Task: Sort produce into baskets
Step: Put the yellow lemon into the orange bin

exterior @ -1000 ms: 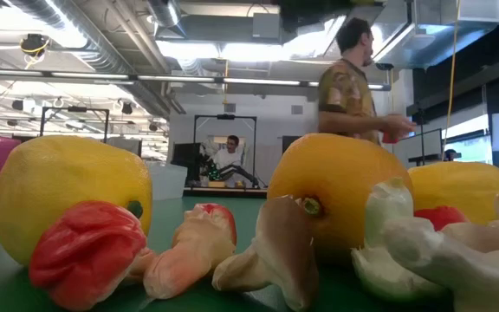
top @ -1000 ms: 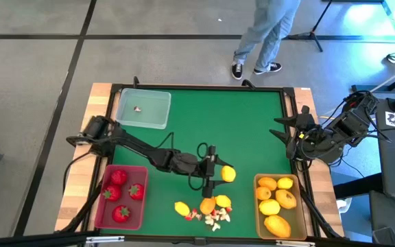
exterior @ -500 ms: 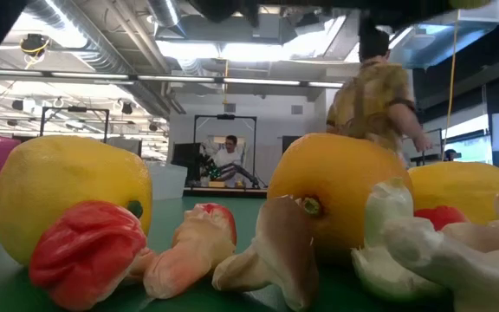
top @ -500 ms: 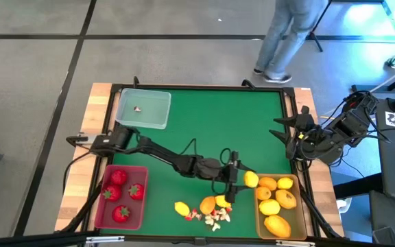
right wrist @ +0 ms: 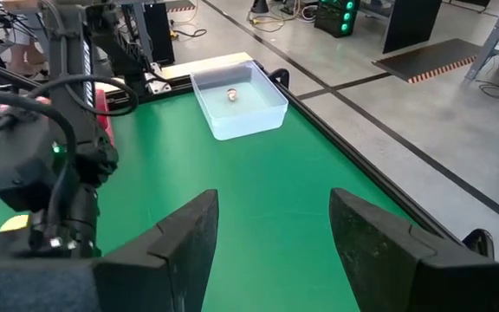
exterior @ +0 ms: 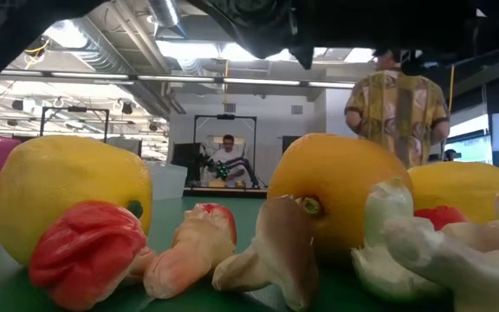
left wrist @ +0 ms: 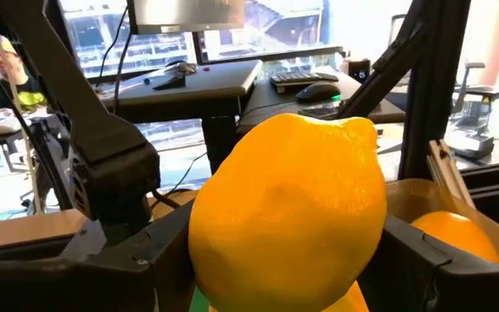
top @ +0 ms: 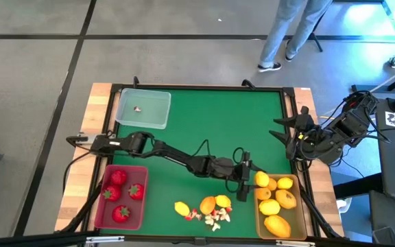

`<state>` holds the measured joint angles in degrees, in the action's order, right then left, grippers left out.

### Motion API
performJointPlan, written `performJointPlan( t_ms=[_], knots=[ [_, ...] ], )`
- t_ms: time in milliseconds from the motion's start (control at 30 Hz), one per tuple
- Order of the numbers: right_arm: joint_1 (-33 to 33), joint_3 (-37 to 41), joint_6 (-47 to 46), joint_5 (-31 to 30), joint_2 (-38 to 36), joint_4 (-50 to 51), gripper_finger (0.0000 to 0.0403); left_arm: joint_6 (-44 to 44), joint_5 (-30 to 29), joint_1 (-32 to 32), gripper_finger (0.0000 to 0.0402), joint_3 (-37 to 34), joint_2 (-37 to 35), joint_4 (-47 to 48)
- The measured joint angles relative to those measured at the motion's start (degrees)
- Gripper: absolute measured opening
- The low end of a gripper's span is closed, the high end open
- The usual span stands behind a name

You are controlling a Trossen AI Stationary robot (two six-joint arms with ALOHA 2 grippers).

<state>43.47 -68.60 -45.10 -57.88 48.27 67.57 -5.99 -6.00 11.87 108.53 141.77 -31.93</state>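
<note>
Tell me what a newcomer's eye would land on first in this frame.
The left arm stretched across the green table, its left gripper holding a yellow lemon at the rim of the tan basket, which already holds several yellow and orange fruits. Next, the pinkish-red basket of tomatoes on the left side, and the loose pile of fruit and small white-and-red bits at the near edge. The right gripper waits, open, at the table's right edge.

Grey floor point(top: 149, 41) crossed by dark lines; a person's legs point(top: 290, 31) beyond the tabletop point(top: 211, 116); bright ceiling lights point(exterior: 232, 52), pipes overhead, another person point(exterior: 226, 156) seated far off
</note>
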Motion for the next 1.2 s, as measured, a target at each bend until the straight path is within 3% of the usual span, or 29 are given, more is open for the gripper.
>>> performJointPlan(
  t_ms=[433, 867, 1000, 1200],
  knots=[
    [0.0, 0.0, 0.39, 0.02, 0.0, 0.07, 0.0221, 5.52, -0.02, -2.16, 0.0248, 0.33, 2.3, -1.39],
    [0.01, 0.01, 0.44, -0.04, 0.0, 0.06, 0.0221, 3.68, 1.66, -1.68, 0.0248, 0.38, 2.28, -0.37],
    [0.02, 0.02, 0.44, -0.07, -0.02, 0.0, 0.0221, 4.25, 1.64, -1.78, 0.0248, 4.48, 3.37, -0.31],
    [0.01, 0.0, 0.44, -0.08, 0.0, -0.07, 0.0221, 3.83, 2.12, -1.78, 0.0248, 15.61, 8.99, 11.56]
  ],
)
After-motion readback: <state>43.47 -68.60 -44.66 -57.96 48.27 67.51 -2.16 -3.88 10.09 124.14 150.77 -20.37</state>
